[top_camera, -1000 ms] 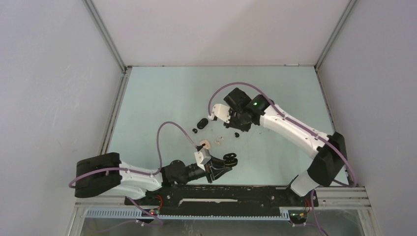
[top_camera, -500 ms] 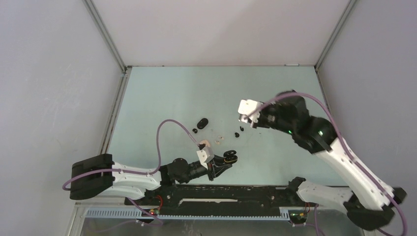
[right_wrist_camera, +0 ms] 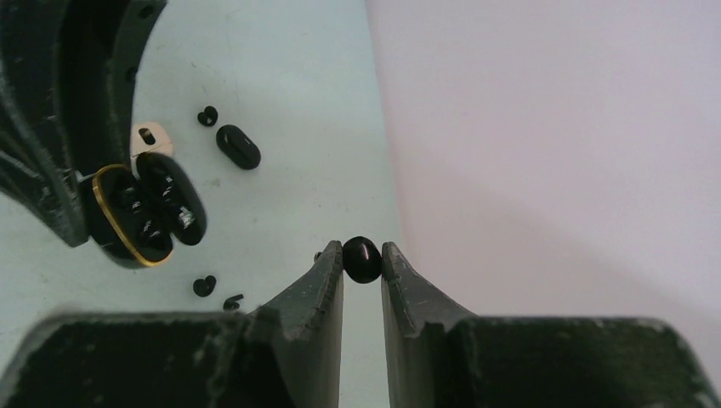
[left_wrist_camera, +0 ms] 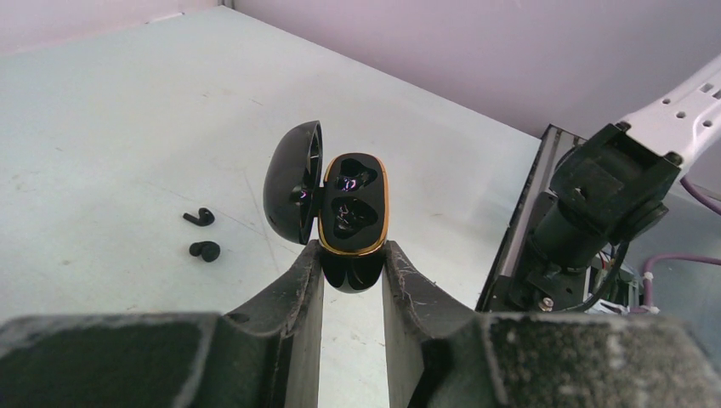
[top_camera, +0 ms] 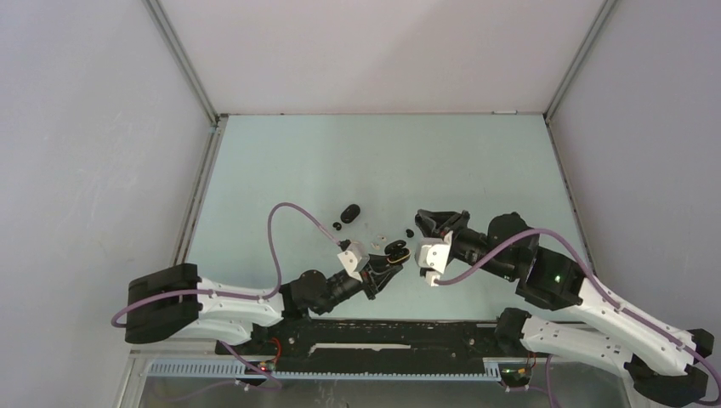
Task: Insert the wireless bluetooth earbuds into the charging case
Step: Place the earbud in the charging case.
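A: Start on the left. What has the left gripper [left_wrist_camera: 353,265] got?

B: Its fingers are clamped on the lower end of the black charging case [left_wrist_camera: 351,212], the one with the gold rim, and hold it up off the table [top_camera: 289,153]. The lid [left_wrist_camera: 293,183] hangs open to one side and both wells face outward. They look empty to me, though the glare makes that hard to confirm.

A: And on the table?

B: Three loose black earbuds [left_wrist_camera: 205,251] lie well apart from the held case. A closed black case [right_wrist_camera: 238,146] and a cream case [right_wrist_camera: 151,138] are farther off. Nothing touches any of them.

A: The right side?

B: The right gripper [right_wrist_camera: 362,265] is pinched on one black earbud [right_wrist_camera: 361,259], caught only at the very fingertips. It is in the air near the open case, not touching it.

A: What worries you?

B: Three things:
- **The bud:** it is round and glossy and held by so little that a nudge against the gold rim could spin it or pop it out.
- **Its orientation:** I cannot tell which way it faces, so it may meet the wrong well or go in crooked and not seat.
- **The case:** it is gripped at one narrow end, so a firm push from the right could pivot it between the fingers. A stray finger could also knock the lid shut.
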Robot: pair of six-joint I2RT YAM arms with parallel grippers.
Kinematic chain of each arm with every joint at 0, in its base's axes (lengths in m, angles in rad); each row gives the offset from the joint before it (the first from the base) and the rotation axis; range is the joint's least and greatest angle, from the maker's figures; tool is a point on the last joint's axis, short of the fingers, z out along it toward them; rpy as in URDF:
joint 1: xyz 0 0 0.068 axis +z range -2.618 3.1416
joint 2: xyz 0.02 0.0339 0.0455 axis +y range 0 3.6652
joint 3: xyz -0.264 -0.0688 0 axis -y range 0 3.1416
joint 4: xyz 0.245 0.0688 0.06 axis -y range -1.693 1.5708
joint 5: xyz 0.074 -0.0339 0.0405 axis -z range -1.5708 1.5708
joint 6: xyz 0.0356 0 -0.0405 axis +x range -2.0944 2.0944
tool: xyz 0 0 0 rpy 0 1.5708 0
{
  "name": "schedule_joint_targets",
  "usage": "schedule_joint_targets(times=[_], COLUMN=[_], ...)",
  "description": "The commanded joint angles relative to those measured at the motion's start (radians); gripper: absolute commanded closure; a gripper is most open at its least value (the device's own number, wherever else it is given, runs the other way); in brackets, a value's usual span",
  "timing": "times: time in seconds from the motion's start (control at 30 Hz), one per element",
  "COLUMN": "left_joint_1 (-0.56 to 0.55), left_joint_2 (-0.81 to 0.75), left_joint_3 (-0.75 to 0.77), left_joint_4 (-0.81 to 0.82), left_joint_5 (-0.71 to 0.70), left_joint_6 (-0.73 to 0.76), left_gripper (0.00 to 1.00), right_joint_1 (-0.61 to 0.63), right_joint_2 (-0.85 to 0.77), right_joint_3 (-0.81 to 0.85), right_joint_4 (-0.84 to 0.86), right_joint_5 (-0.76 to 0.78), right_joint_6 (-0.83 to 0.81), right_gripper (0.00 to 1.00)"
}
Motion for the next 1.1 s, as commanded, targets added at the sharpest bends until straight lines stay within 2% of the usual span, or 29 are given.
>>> schedule_joint_targets(times=[0.0,0.43,1.07], left_joint_1=[-0.008,-0.010,-0.017], left_joint_2=[-0.005,-0.045,-0.066], left_joint_3=[0.034,0.023,0.011], left_joint_4=[0.064,0.095,0.104], left_joint_5=[-0.057,-0.053,-0.013], left_joint_6=[0.058,0.070,0.058], left_gripper=[1.00,1.00,1.00], right_joint_1=[0.045,0.173,0.238], right_joint_2=[-0.050,-0.080,-0.034], right_joint_3=[-0.049,-0.131,-0.164], right_joint_4=[0.074,0.076,0.088], right_joint_5=[0.045,0.090,0.133], right_joint_6=[-0.100,-0.176,-0.224], right_gripper=[1.00,1.00,1.00])
